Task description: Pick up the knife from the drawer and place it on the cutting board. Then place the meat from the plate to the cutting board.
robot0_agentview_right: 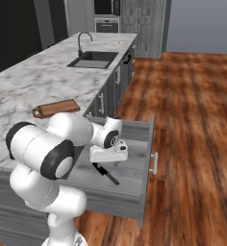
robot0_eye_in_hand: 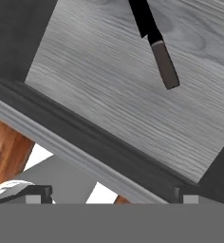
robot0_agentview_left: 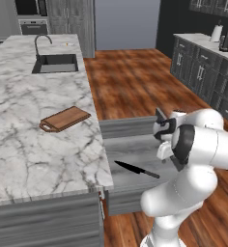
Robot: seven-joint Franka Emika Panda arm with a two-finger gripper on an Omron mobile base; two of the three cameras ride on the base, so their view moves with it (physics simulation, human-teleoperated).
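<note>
Task status: nothing placed so far; the knife point(robot0_agentview_left: 136, 169) is lying flat on the floor of the pulled-out drawer point(robot0_agentview_left: 135, 149), toward its back half, blade pointing at the surface point(robot0_agentview_left: 34, 144) side, while the board point(robot0_agentview_left: 64, 118) is sitting bare near the surface's drawer-side edge, and the meat step is waiting too. Claw point(robot0_agentview_right: 108, 154): spread wide, grasping nothing, hovering over the drawer just beside the knife handle. Clearance: drawer floor around the knife is lying free, walls and front rim well apart from it; lift path to the board is looking unobstructed.
</note>
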